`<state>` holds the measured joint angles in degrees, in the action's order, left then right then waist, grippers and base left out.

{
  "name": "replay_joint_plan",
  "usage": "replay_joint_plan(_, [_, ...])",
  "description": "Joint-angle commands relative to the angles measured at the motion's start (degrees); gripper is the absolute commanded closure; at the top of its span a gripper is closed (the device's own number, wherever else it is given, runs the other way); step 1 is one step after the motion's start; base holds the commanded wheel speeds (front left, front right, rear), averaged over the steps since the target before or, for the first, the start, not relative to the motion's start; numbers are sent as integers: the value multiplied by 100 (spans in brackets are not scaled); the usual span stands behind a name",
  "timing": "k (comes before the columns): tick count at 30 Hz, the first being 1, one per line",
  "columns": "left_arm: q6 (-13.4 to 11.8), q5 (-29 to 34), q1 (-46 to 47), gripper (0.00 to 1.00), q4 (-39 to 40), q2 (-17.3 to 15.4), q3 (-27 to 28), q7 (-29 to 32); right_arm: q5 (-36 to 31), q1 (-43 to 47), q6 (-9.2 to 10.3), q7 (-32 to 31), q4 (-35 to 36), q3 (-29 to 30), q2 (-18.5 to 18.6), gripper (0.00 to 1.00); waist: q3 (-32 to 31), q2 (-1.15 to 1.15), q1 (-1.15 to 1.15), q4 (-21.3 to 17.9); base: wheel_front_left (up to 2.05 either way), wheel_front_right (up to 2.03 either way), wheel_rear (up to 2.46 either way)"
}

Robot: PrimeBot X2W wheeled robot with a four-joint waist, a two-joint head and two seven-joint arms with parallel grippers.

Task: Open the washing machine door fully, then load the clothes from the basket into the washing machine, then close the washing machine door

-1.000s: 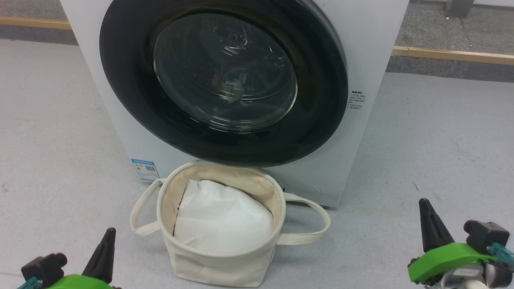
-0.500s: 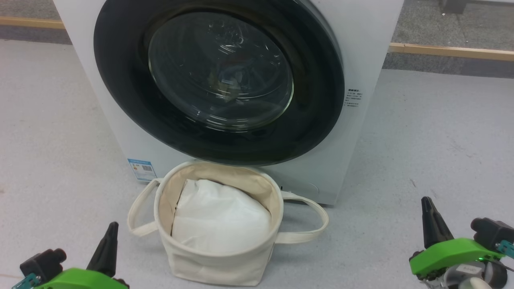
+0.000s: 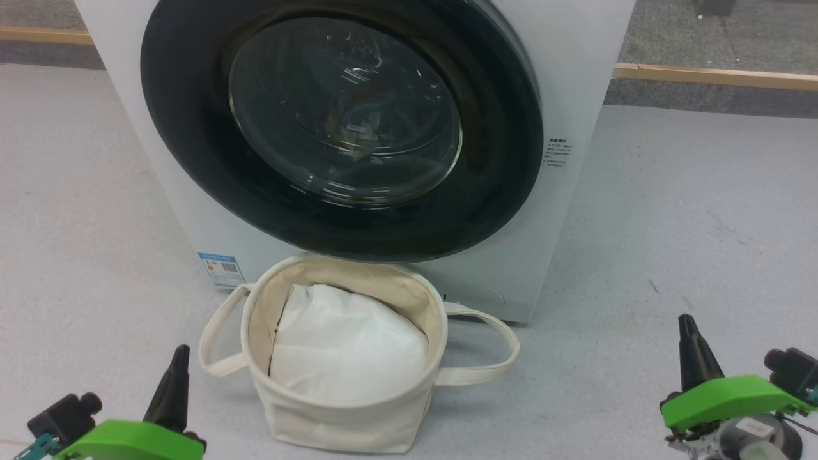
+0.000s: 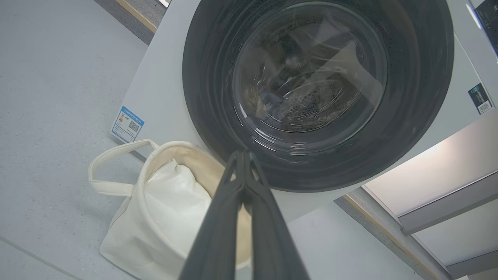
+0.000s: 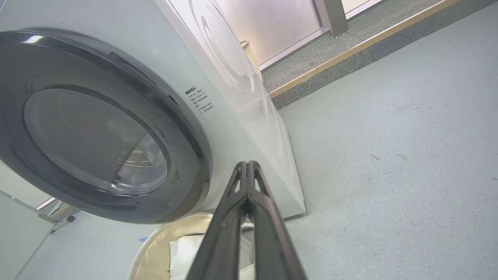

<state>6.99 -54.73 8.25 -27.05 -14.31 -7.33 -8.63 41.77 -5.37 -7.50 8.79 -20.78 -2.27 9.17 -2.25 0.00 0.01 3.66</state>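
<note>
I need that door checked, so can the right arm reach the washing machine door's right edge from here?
Probably yes: the basket stands left of the right gripper, off its line to the washing machine door.

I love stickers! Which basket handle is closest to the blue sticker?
The left handle, looping out just below the blue sticker on the washing machine. The right handle sticks out the far side, away from it.
</note>
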Motion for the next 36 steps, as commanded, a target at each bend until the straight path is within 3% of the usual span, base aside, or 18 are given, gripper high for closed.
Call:
replay_joint_plan(1, [-31, -95, 200, 100, 230, -78, 166, 25, 120, -238, 0, -45, 223, 53, 17, 100, 2, 0, 0, -4, 0, 0, 0])
replay_joint_plan(36, [-73, -1513, 46, 100, 718, 397, 644, 603, 2031, -209, 1, -625, 375, 379, -234, 100, 86, 0, 0, -145, 0, 0, 0])
